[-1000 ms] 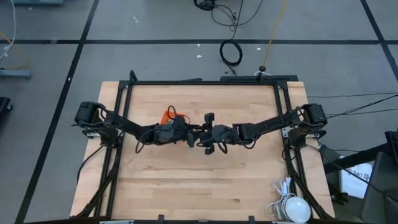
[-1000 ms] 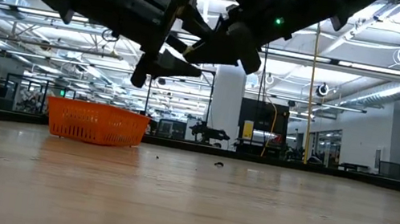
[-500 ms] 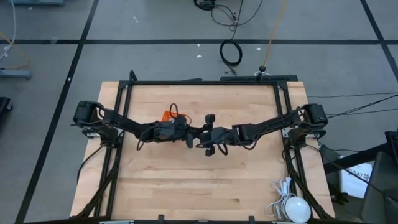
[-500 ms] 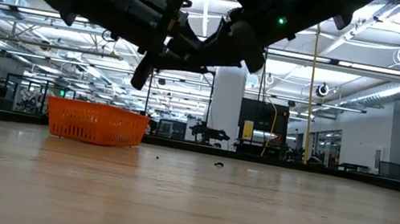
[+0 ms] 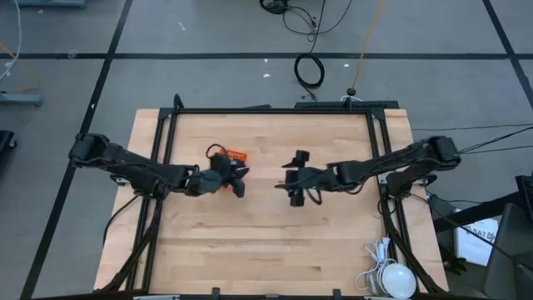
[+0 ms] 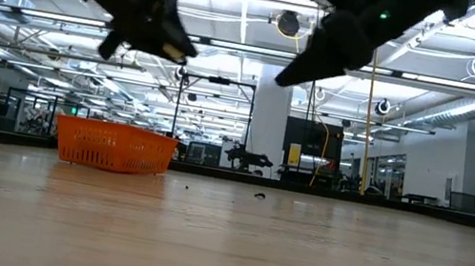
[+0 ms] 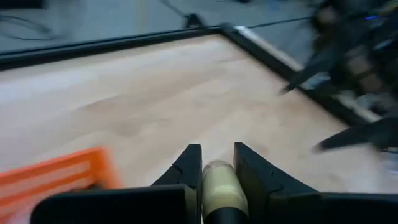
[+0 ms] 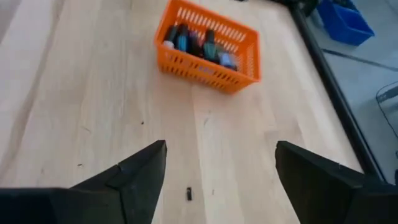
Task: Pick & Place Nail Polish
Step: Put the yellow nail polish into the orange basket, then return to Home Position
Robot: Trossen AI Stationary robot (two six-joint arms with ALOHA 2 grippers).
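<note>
Nail polish bottle (image 7: 217,180), pale yellowish w/ a dark cap, sits pinched between the left gripper (image 7: 217,163) fingers, held up off the wooden table (image 5: 333,242) just beside the orange mesh basket (image 8: 208,53). More nail polish bottles (image 8: 193,40), blue and dark-capped, stand packed inside that basket, which rests on the table's far-left area in the high view. Right gripper (image 8: 221,158) hangs above mid-table w/ fingers spread wide and nothing between them, well apart from the left gripper; a tiny dark speck (image 8: 189,194) lies on the wood below it.
</note>
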